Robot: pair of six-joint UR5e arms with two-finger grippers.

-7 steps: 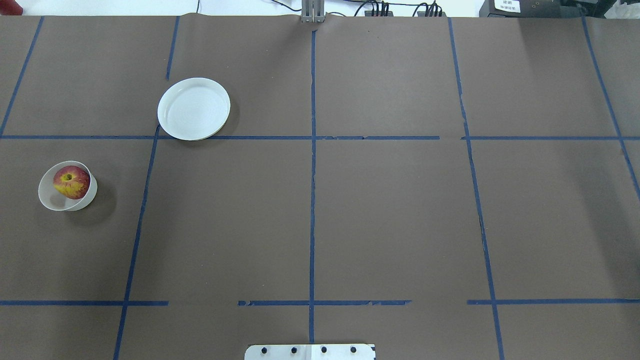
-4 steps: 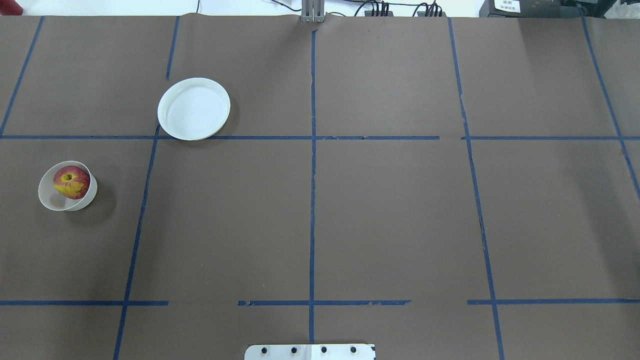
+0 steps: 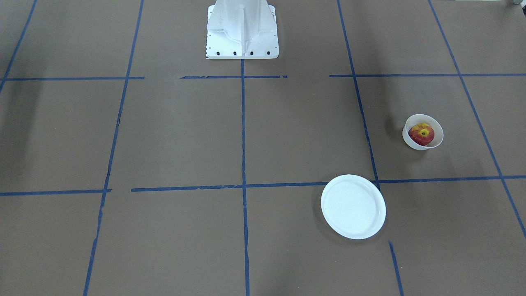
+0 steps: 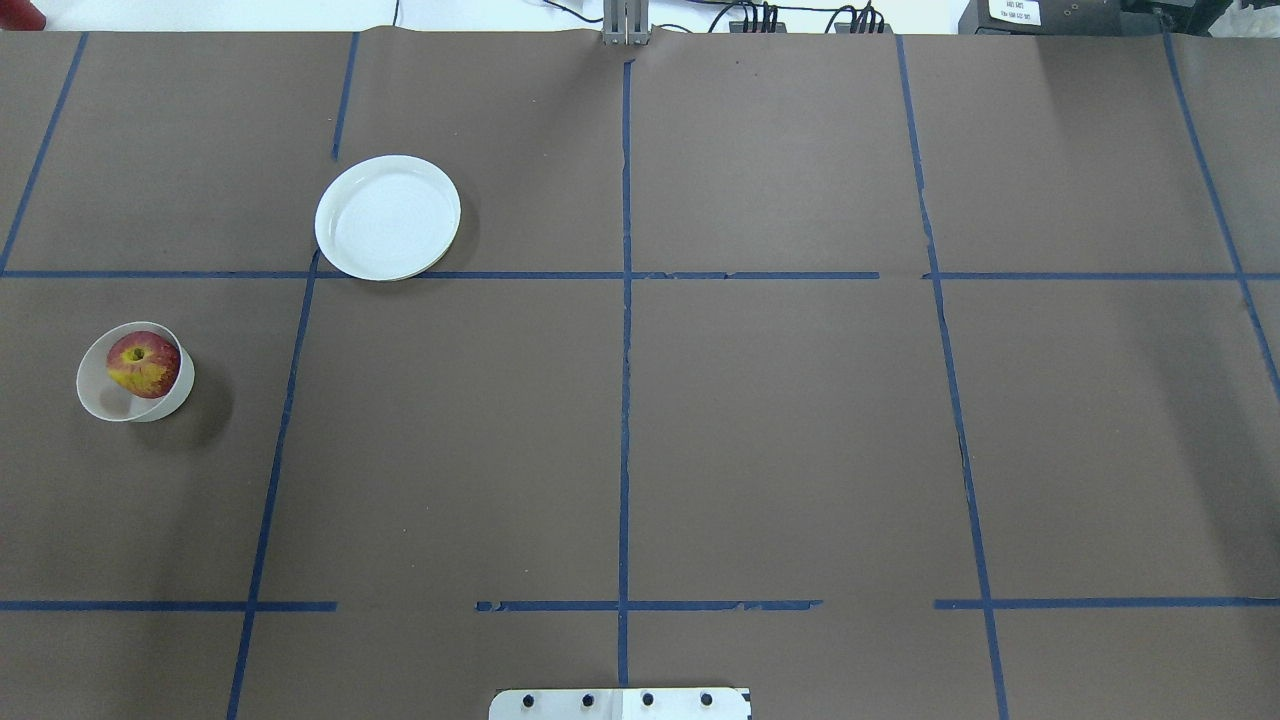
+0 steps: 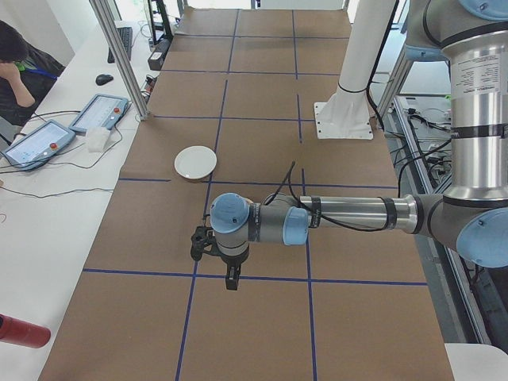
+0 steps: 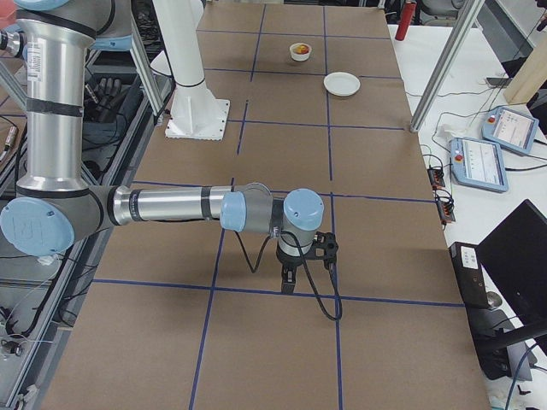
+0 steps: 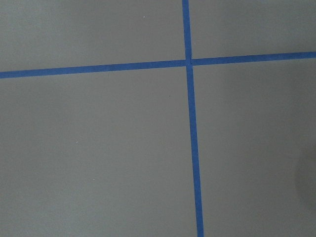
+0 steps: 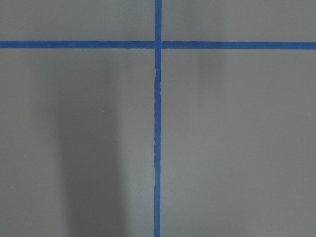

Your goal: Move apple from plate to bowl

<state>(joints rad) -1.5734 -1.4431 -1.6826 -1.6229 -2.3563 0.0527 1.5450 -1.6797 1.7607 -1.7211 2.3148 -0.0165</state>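
Observation:
The small red apple (image 4: pixel 144 364) with a yellow-green patch lies inside the small deep white bowl (image 4: pixel 100 395) at the table's left. It also shows in the front view (image 3: pixel 421 134), inside the bowl (image 3: pixel 436 130). The flat white plate (image 4: pixel 388 216) stands bare farther back; it also shows in the front view (image 3: pixel 353 206). My left gripper (image 5: pixel 231 282) shows only in the left side view and points down above the table. My right gripper (image 6: pixel 287 284) shows only in the right side view, far from the dishes. I cannot tell whether either is open or shut.
Brown paper with blue tape lines covers the table (image 4: pixel 780 420). The robot's white base (image 3: pixel 242 28) stands at the near edge. Tablets and cables lie on the side benches (image 5: pixel 48 143). Both wrist views show only paper and tape.

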